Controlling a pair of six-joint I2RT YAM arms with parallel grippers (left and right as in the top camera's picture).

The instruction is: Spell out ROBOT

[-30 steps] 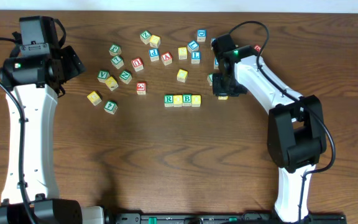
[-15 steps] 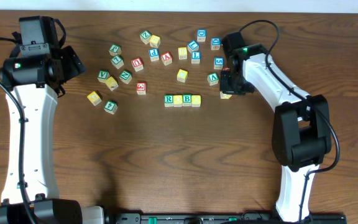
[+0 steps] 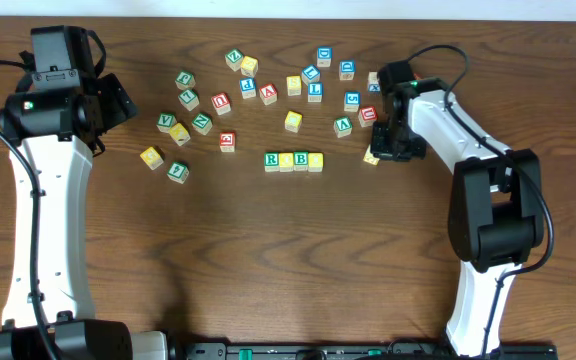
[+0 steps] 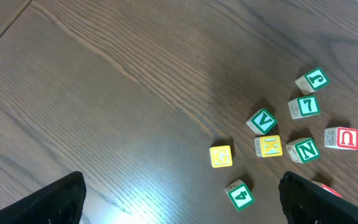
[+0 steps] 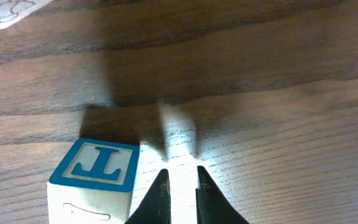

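Standing shut on nothing, the right tool (image 5: 180,198) could shove the blue T cube (image 5: 95,167) at its nine o'clock aside.

r cube (image 3: 271,160) l. of b cube (image 3: 301,160)

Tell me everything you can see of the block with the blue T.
The T block is a small pale wooden cube. One side has a blue border and a blue T; the upward face is bare wood with a faint outline. It sits flat on the dark wooden table, beside the closed fingertips of the right hand, not between them. Whether it touches a finger is unclear. Its lower part is cut off by the frame.
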